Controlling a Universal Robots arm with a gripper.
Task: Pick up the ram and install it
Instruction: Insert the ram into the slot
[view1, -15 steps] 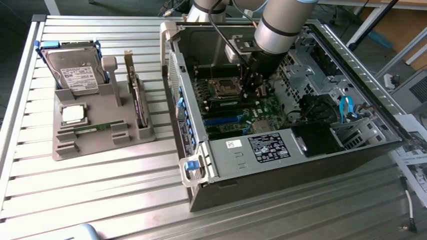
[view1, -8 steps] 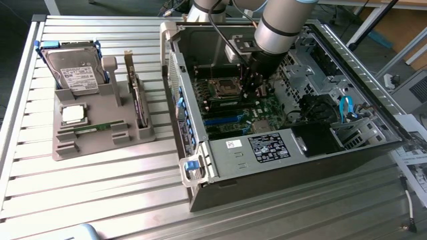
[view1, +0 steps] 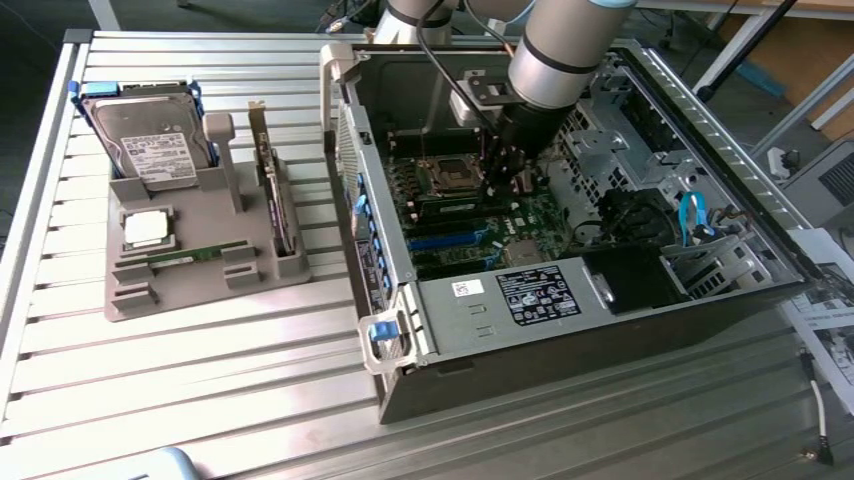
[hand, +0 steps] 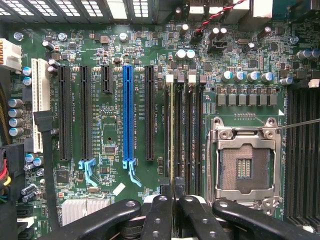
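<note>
**pcb_nut:** Wrist view first. The gripper (hand: 173, 194) has its two black fingers (hand: 159, 215) pinched almost together on the top edge of the ram (hand: 172, 130). You see the stick edge-on, a thin pale line standing in one of the memory slots right beside the open CPU socket (hand: 245, 162). The grip sits at one end of the stick, not the middle.

**rackmonkey:** ok, so clamped and not just hovering? Is it clicked in?

**pcb_nut:** Clamped as far as I can see, with no real gap either side of the board. Seated or not, I can't tell from these angles. The exterior view agrees on the spot. The arm reaches down into the open computer case (view1: 534, 385) and the gripper (view1: 505, 185) is low over the motherboard. The ram's (view1: 451, 208) green side with black chips shows just to the exterior view's left of the fingers. It lies between the CPU socket (view1: 445, 175) and the blue slot (view1: 441, 240).

**rackmonkey:** what else is on the table?

**pcb_nut:** A grey tray (view1: 200, 290) sits on the slatted table (view1: 200, 400) to the exterior view's left of the case, well apart from the gripper. It holds a hard drive (view1: 158, 140), a square silver processor chip (view1: 147, 228), a dark expansion card (view1: 274, 200) standing upright, and a second green stick (view1: 180, 257) standing on its long edge.
</note>
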